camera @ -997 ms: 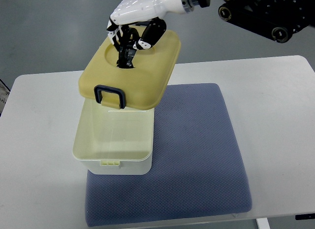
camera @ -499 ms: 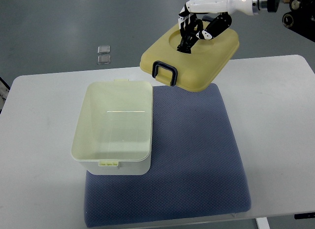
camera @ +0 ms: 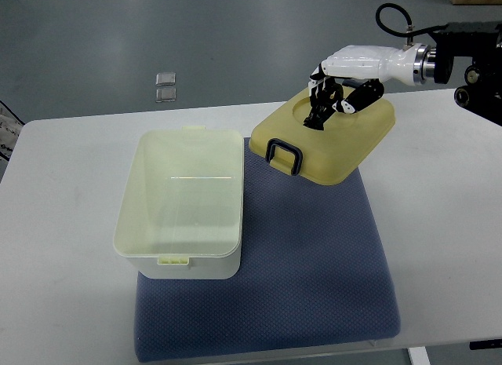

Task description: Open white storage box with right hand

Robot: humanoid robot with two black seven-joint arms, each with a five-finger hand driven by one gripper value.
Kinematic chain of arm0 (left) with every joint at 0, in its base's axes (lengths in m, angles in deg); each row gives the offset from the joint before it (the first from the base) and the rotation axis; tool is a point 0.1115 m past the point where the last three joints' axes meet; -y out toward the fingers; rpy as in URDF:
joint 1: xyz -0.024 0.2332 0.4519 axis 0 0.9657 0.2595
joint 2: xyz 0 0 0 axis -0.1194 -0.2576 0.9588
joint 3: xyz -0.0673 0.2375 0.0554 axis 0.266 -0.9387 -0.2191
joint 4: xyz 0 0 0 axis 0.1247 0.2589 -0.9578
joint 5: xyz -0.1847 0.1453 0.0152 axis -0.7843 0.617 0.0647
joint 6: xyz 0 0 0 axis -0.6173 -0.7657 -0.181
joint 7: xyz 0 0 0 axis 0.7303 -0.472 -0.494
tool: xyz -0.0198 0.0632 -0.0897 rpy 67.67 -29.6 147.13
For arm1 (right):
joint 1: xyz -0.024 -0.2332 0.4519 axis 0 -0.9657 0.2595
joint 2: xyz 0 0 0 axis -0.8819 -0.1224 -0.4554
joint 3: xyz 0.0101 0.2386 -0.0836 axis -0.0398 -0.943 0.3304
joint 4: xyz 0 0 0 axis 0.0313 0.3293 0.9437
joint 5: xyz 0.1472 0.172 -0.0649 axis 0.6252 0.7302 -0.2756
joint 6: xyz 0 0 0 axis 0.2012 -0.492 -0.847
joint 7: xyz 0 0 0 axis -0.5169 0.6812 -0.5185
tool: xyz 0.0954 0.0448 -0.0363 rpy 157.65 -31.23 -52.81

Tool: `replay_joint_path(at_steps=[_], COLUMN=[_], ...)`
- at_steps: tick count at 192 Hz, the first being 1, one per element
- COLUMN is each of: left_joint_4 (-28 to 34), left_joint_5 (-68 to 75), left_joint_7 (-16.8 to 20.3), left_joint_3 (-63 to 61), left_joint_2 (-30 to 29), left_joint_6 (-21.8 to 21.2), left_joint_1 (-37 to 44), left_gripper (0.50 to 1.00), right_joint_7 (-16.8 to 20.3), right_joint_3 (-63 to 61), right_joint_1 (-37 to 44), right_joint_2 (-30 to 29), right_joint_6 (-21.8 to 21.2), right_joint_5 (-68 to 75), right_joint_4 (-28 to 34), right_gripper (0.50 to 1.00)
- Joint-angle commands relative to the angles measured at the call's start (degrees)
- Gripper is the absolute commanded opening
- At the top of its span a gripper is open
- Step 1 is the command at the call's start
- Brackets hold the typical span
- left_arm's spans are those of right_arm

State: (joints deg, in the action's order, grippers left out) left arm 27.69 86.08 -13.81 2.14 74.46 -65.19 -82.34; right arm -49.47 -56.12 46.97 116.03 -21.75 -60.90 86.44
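Right hand point(camera: 328, 106) grips the lid point(camera: 325, 141) by its recessed centre; lid appears light and rigid; box point(camera: 182, 202) stands open.

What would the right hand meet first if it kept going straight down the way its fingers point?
The right hand already grips the lid; straight below, the lid would probably meet the blue mat on the table first. Its height above the mat is unclear.

Robot lab or test bay, plain white table point(camera: 70, 224) on bare grey floor point(camera: 157, 35), blue padded mat point(camera: 314, 263) laid as work surface, black robot arm hardware with cabling point(camera: 471, 59) at right edge.
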Motion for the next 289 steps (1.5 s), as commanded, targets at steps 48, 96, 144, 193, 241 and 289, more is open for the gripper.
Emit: replay_joint_path(at_steps=[48, 96, 144, 193, 241, 289], left_joint_4=[0.03, -0.06, -0.06, -0.06, 0.03, 0.03], left_joint_5=[0.00, 0.00, 0.00, 0.00, 0.00, 0.00], left_joint_7=[-0.03, -0.02, 0.06, -0.03, 0.06, 0.06], left_joint_3=[0.00, 0.00, 0.00, 0.00, 0.00, 0.00], left_joint_2=[0.00, 0.00, 0.00, 0.00, 0.00, 0.00], left_joint_6=[-0.01, -0.01, -0.01, -0.01, -0.01, -0.01], left_joint_1=[-0.01, -0.01, -0.01, -0.01, -0.01, -0.01], left_gripper=[1.000, 1.000, 1.000, 1.000, 1.000, 1.000], right_joint_7=[0.00, 0.00, 0.00, 0.00, 0.00, 0.00], right_joint_3=[0.45, 0.71, 0.71, 0.19, -0.25, -9.12], right_joint_1=[-4.26, -6.37, -9.36, -9.89, -9.89, -10.32], right_joint_2=[-3.27, -5.12, -5.21, -5.91, -5.65, -5.30], right_joint_6=[0.28, 1.33, 1.51, 1.33, 0.98, -5.52], right_joint_5=[-1.04, -1.13, -1.13, 0.10, 0.62, 17.05], right_joint_4=[0.45, 0.45, 0.36, 0.28, 0.28, -0.16], right_gripper=[0.500, 0.500, 0.500, 0.866, 0.926, 0.926])
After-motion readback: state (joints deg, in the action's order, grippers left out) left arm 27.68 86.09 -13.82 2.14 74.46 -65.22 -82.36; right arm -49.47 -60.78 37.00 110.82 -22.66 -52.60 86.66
